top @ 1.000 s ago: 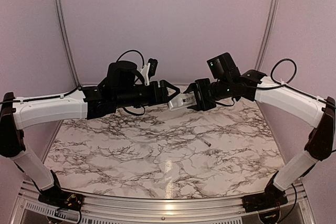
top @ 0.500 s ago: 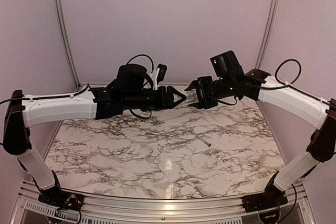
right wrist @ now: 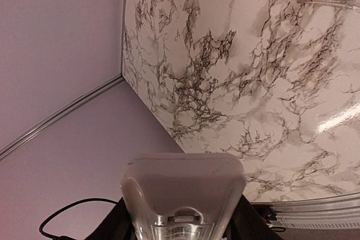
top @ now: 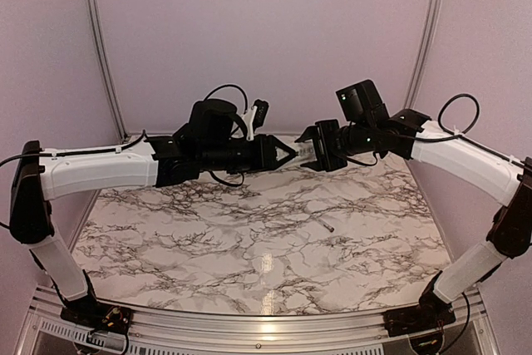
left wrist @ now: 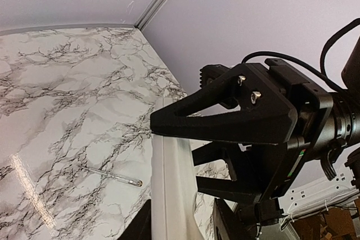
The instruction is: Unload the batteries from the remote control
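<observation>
The remote control (top: pixel 302 152), a slim white bar, hangs in the air above the back of the table, between my two grippers. My right gripper (top: pixel 316 151) is shut on one end of it. In the right wrist view the remote's rounded end (right wrist: pixel 183 186) fills the space between the dark fingers (right wrist: pixel 115 226). My left gripper (top: pixel 290 154) reaches over the other end. In the left wrist view the bar (left wrist: pixel 171 184) runs between its fingers (left wrist: pixel 143 220), with a narrow gap still showing on the right side. The batteries are out of view.
A thin grey rod (top: pixel 326 225) lies on the marble tabletop (top: pixel 249 247), right of centre, and also shows under the remote (left wrist: pixel 112 175). Purple walls and metal corner posts (top: pixel 98 39) close the back and sides. My right gripper's black body (left wrist: pixel 242 116) looms close to the left wrist camera.
My left arm has reached right to the remote's free end, and its jaws have narrowed around it. The right gripper has kept its hold and barely shifted.
</observation>
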Robot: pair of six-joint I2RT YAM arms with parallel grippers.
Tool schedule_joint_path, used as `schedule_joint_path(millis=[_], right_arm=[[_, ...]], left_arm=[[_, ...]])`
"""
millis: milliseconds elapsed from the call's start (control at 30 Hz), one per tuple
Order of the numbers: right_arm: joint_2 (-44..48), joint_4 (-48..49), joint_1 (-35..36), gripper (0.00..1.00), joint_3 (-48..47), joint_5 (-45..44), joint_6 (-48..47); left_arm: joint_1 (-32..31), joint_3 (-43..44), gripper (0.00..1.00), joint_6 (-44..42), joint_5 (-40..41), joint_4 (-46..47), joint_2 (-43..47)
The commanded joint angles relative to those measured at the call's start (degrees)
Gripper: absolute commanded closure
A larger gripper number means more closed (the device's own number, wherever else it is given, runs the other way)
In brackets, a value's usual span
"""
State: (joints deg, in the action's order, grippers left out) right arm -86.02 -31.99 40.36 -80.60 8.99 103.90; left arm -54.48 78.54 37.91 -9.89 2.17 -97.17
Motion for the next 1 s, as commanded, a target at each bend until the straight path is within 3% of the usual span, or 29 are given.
schedule_joint_path(millis=[0,133,400,533,767,967], right_arm=[[2.1,1.28,-0.63,1.0,0.31,0.21,0.67],[2.14,1.87,-0.72,1.0,0.61,0.53,0.56],[2.26,2.1,-0.81,1.0,0.87,0.5,0.42],[2.51,2.24,-0.81,1.0,1.18,0.33,0.4],[2.61,2.79,-0.89,1.0,1.44,0.47,0.38],[2.61,3.06,-0.89,1.0,1.84,0.52,0.45]], left_arm=[[-0.37,2.41,0.64,-0.75,-0.84,-2.02,-2.04],[-0.37,2.97,0.63,-0.85,-0.91,-2.09,-2.61],[-0.37,3.77,0.73,-0.77,-1.38,-2.09,-3.21],[-0.37,3.74,0.72,-0.49,-1.23,-3.97,-3.02],[-0.37,3.81,0.59,-0.21,-1.16,-4.29,-2.72],[-0.37,3.72,0.6,0.03,-1.25,-3.85,-2.59]])
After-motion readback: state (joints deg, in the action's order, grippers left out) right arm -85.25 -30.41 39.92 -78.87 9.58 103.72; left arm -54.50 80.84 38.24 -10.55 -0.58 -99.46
